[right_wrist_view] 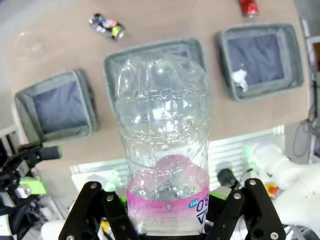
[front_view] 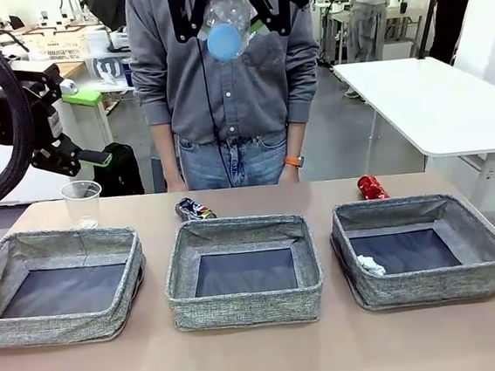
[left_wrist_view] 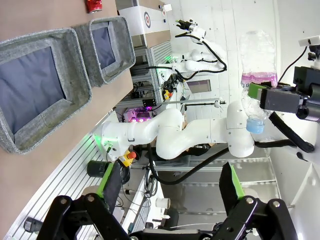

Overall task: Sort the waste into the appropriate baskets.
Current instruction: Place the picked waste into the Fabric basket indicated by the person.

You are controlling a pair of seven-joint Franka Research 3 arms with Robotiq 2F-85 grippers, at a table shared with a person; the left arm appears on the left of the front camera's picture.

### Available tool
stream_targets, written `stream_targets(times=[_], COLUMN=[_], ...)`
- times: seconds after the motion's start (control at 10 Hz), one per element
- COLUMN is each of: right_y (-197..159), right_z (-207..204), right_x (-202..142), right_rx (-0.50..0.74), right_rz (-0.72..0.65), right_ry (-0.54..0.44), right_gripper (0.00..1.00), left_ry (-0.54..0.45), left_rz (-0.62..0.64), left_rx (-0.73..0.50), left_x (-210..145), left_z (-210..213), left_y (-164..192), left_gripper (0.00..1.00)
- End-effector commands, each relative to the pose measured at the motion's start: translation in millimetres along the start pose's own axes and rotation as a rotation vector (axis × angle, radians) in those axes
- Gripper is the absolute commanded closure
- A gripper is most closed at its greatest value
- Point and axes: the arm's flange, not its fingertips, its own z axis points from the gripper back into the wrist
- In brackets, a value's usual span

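**Bottle held high over the middle basket, left gripper empty**

The right gripper (front_view: 228,19) is clamped around the clear plastic bottle (front_view: 226,21), its green pads pressing the bottle at the pink label. It holds the bottle high above the middle basket (front_view: 246,310), in front of the person (front_view: 222,100) who stands beyond that basket. The blue cap faces the front camera. In the right wrist view, the bottle (right_wrist_view: 165,145) rises between the black fingers of that gripper (right_wrist_view: 167,216), and its crumpled base overlaps the middle basket (right_wrist_view: 112,67).

The left gripper (front_view: 89,128) is raised off the tabletop (front_view: 265,364), well to the left of the middle basket. Its fingers are spread wide with nothing between them. Its own camera shows the same, with an empty gap between the two green pads of the gripper (left_wrist_view: 172,184).

The left basket (front_view: 59,328) and the right basket (front_view: 434,283) sit on either side of the middle basket. A white paper wad (front_view: 371,266) lies inside the right one. A crushed dark patterned can (front_view: 195,210) lies just behind the middle basket's far left corner. A clear plastic cup (front_view: 81,201) stands upright farther left, and a crushed red can (front_view: 371,187) lies off to the right behind it.
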Motion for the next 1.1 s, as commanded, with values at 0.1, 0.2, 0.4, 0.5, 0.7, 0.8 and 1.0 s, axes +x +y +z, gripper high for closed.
stream_targets(times=[0.1, 0.2, 0.4, 0.5, 0.7, 0.8, 1.0], right_y=[1.1, 1.1, 1.1, 1.1, 1.1, 1.1, 1.1], right_z=[1.6, 1.6, 1.6, 1.6, 1.6, 1.6, 1.6], right_x=[-1.6, -1.6, -1.6, -1.6, -1.6, -1.6, -1.6], right_rx=[0.013, 0.013, 0.013, 0.013, 0.013, 0.013, 0.013], right_rz=[-0.019, -0.019, -0.019, -0.019, -0.019, -0.019, -0.019], right_ry=[0.000, 0.000, 0.000, 0.000, 0.000, 0.000, 0.000], right_gripper=[1.00, 1.00, 1.00, 1.00, 1.00, 1.00, 1.00], left_ry=[0.012, 0.012, 0.012, 0.012, 0.012, 0.012, 0.012], left_rz=[0.005, 0.005, 0.005, 0.005, 0.005, 0.005, 0.005], left_rx=[0.008, 0.008, 0.008, 0.008, 0.008, 0.008, 0.008], left_x=[-1.7, -1.7, -1.7, -1.7, -1.7, -1.7, -1.7], left_z=[1.3, 1.3, 1.3, 1.3, 1.3, 1.3, 1.3], left_y=[-2.9, -2.9, -2.9, -2.9, -2.9, -2.9, -2.9], left_gripper=[0.00, 0.00, 0.00, 0.00, 0.00, 0.00, 0.00])
